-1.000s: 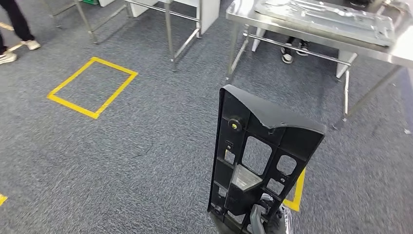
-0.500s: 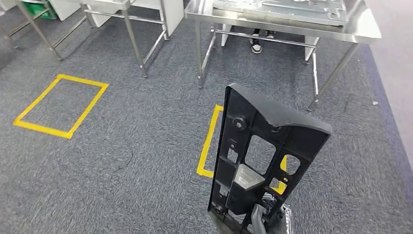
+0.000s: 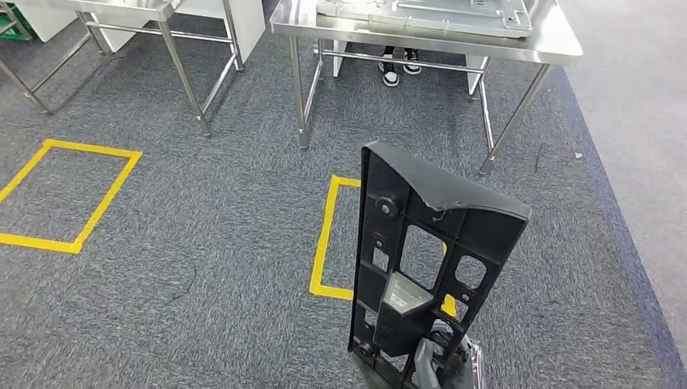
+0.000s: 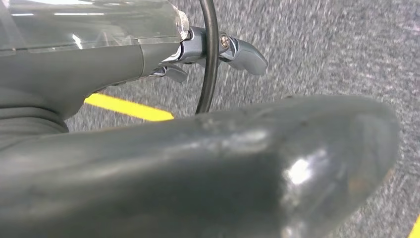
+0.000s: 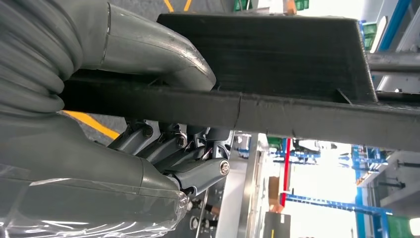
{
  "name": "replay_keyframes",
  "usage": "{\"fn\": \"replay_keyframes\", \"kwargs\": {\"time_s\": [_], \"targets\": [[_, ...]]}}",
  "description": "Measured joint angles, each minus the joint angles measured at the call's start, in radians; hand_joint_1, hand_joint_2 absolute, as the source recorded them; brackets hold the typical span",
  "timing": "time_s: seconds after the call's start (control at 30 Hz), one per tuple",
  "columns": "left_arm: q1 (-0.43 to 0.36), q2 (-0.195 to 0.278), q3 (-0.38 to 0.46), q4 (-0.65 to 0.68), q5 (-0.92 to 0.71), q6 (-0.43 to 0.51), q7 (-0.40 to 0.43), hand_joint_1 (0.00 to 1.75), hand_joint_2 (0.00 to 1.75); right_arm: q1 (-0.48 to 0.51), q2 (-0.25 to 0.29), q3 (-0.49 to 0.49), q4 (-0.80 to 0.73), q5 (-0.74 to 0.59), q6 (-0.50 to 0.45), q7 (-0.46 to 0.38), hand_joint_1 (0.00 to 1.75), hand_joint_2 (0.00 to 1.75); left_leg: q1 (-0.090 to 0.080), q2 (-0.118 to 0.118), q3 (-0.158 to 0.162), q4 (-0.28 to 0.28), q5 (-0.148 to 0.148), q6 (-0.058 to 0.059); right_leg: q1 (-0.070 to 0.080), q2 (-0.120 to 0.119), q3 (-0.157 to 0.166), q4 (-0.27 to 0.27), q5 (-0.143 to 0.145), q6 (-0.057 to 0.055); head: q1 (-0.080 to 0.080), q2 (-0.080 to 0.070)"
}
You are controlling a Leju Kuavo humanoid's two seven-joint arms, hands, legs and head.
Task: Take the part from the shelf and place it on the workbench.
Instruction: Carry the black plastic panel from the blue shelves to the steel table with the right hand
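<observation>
I hold the black part [image 3: 429, 267] in my right hand [image 3: 441, 365], low in front of my body; in the right wrist view my thumb lies over one face of its edge and my fingers [image 5: 173, 153] curl up under the other, so the hand is clamped on it. The part stands nearly upright from my grip, its long axis running up and slightly away from me, the broad capped end uppermost and the cut-out face turned toward my head camera. The workbench [image 3: 559, 49] lies straight ahead and well apart, its steel top carrying a flat grey panel [image 3: 421, 10]; a person's shoes [image 3: 398, 69] show beneath it. Between me and the bench a yellow floor marking [image 3: 324, 235] sits on the grey carpet [image 3: 202, 243], partly hidden by the part. My left hand [image 4: 198, 163] hangs over the carpet; its fingers [image 4: 242, 52] are open with nothing in them. As I judge it, the carry is under way and the placing is not yet done: the right arm must bring the tall part forward and over the bench edge, laying its long axis down flat.
</observation>
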Motion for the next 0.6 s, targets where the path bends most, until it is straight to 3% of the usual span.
{"fn": "replay_keyframes", "kwargs": {"time_s": [0.07, 0.1, 0.13, 0.2, 0.23, 0.27, 0.33, 0.43, 0.47, 0.53, 0.57, 0.6], "targets": [[0.003, 0.002, 0.000, 0.000, 0.000, 0.000, 0.002, 0.00, 0.00, 0.000, -0.001, 0.001, 0.002, 0.000, -0.005, 0.001, 1.75, 1.75, 0.000, 0.008, 0.003, 0.000, -0.005, 0.000, -0.009, -0.013, -0.064, 0.107, -0.030, 0.011, 0.000, 0.000], [0.005, 0.002, 0.000, 0.000, 0.000, 0.000, 0.002, 0.00, 0.00, 0.000, -0.002, 0.002, 0.002, 0.001, -0.007, 0.001, 1.75, 1.75, 0.000, 0.011, 0.006, 0.000, -0.009, -0.002, -0.013, -0.016, -0.075, 0.117, -0.019, 0.014, 0.000, 0.000], [0.006, 0.003, 0.000, 0.000, 0.000, 0.000, 0.002, 0.00, 0.00, 0.000, -0.002, 0.004, 0.003, 0.001, -0.010, 0.001, 1.75, 1.75, 0.000, 0.013, 0.011, 0.000, -0.013, -0.004, -0.015, -0.018, -0.065, 0.087, 0.012, 0.015, 0.000, 0.000], [0.006, 0.003, 0.000, 0.000, 0.000, -0.001, 0.002, 0.00, 0.00, -0.001, -0.003, 0.007, 0.003, 0.001, -0.016, 0.001, 1.75, 1.75, 0.001, 0.016, 0.024, -0.001, -0.022, -0.011, -0.016, -0.026, -0.003, -0.044, 0.082, 0.011, 0.000, 0.000], [0.005, 0.003, 0.000, 0.000, 0.000, -0.001, 0.002, 0.00, 0.00, -0.001, -0.004, 0.008, 0.003, 0.001, -0.018, 0.001, 1.75, 1.75, 0.000, 0.016, 0.028, -0.001, -0.027, -0.016, -0.013, -0.030, 0.025, -0.101, 0.100, 0.006, 0.000, 0.000], [0.005, 0.003, 0.000, 0.000, 0.000, -0.002, 0.002, 0.00, 0.00, -0.002, -0.004, 0.009, 0.004, 0.001, -0.018, 0.001, 1.75, 1.75, -0.001, 0.018, 0.031, -0.003, -0.031, -0.021, -0.009, -0.032, 0.042, -0.135, 0.105, -0.001, 0.000, 0.000], [0.004, 0.003, 0.000, 0.000, -0.001, -0.005, 0.002, 0.00, 0.00, -0.002, -0.004, 0.011, 0.004, 0.002, -0.019, 0.001, 1.75, 1.75, -0.002, 0.020, 0.037, -0.010, -0.036, -0.034, -0.002, -0.031, 0.050, -0.151, 0.095, -0.014, 0.000, 0.000], [0.002, 0.006, 0.000, 0.000, -0.001, -0.006, 0.002, 0.00, 0.00, -0.001, -0.005, 0.015, 0.004, 0.002, -0.019, 0.000, 1.75, 1.75, -0.002, 0.020, 0.041, 0.019, -0.058, -0.048, -0.010, -0.025, 0.075, -0.172, 0.092, -0.035, -0.001, 0.000], [0.002, 0.007, 0.000, 0.000, -0.001, -0.006, 0.002, 0.00, 0.00, -0.002, -0.005, 0.017, 0.004, 0.002, -0.019, 0.000, 1.75, 1.75, -0.001, 0.018, 0.021, 0.066, -0.078, -0.050, -0.012, -0.024, 0.087, -0.178, 0.090, -0.042, -0.001, 0.000], [0.004, 0.009, 0.000, 0.000, -0.001, -0.007, 0.003, 0.00, 0.00, -0.003, -0.005, 0.019, 0.006, 0.002, -0.019, 0.000, 1.75, 1.75, -0.002, 0.015, -0.059, 0.206, -0.130, -0.051, -0.007, -0.024, 0.102, -0.180, 0.077, -0.052, -0.001, 0.000], [0.006, 0.009, 0.000, 0.000, -0.001, -0.007, 0.004, 0.00, 0.00, -0.003, -0.005, 0.020, 0.008, 0.002, -0.019, 0.001, 1.75, 1.75, -0.002, 0.015, -0.098, 0.261, -0.139, -0.051, -0.005, -0.021, 0.110, -0.180, 0.068, -0.055, -0.001, 0.000], [0.008, 0.010, 0.000, 0.000, -0.001, -0.007, 0.005, 0.00, 0.00, -0.003, -0.005, 0.021, 0.010, 0.002, -0.020, 0.001, 1.75, 1.75, -0.002, 0.015, -0.124, 0.284, -0.127, -0.051, -0.003, -0.018, 0.121, -0.180, 0.059, -0.056, -0.001, 0.000]]}}
